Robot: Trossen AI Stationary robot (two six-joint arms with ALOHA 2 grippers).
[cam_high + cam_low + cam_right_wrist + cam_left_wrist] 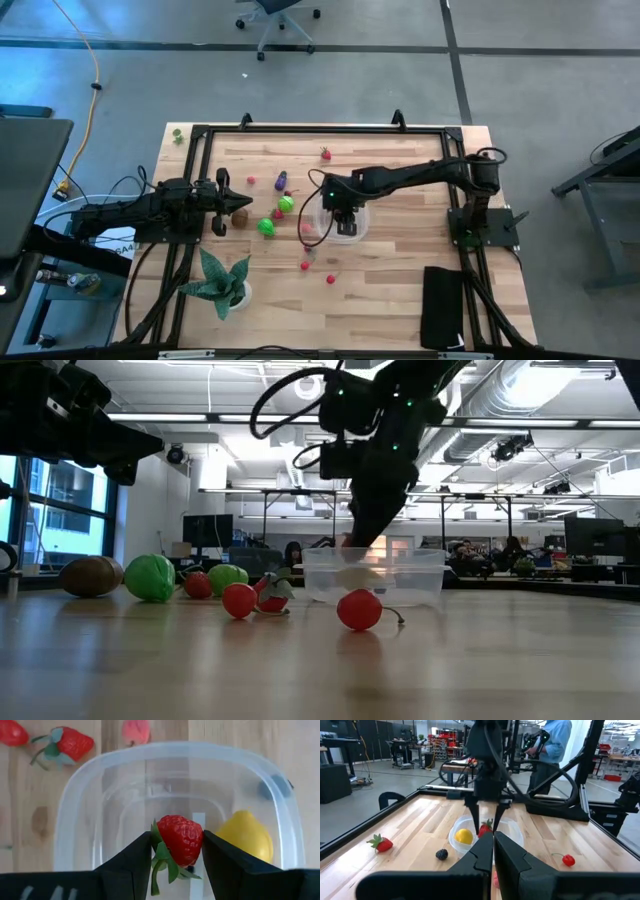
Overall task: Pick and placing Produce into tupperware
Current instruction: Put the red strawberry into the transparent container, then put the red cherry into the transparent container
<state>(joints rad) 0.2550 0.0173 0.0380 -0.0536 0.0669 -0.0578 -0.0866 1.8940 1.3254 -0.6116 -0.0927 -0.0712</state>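
The clear tupperware [165, 747] stands mid-table with a yellow lemon [246, 836] inside it. My right gripper [176, 837] hangs over it [343, 218], shut on a red strawberry [181, 840]. More produce lies loose on the wood: a strawberry [70, 742], a blackberry [441, 854], a cherry [360, 610], green pieces [266, 226] and a brown one [240, 215]. My left gripper [493, 850] waits at the table's left [222, 205], level, shut and holding nothing. My right gripper pinches the strawberry by its two sides [197, 837] between its two fingers [130, 865]. The fingers slant down from above. The berry is lifted clear, over the inside of the tupperware, with its green leaves turned back toward the wrist.
A spiky potted plant [222, 285] stands near the front left. A black pad [443, 305] lies at the front right. The black frame rail [320, 128] runs round the table. A person [555, 740] stands beyond the table's right side.
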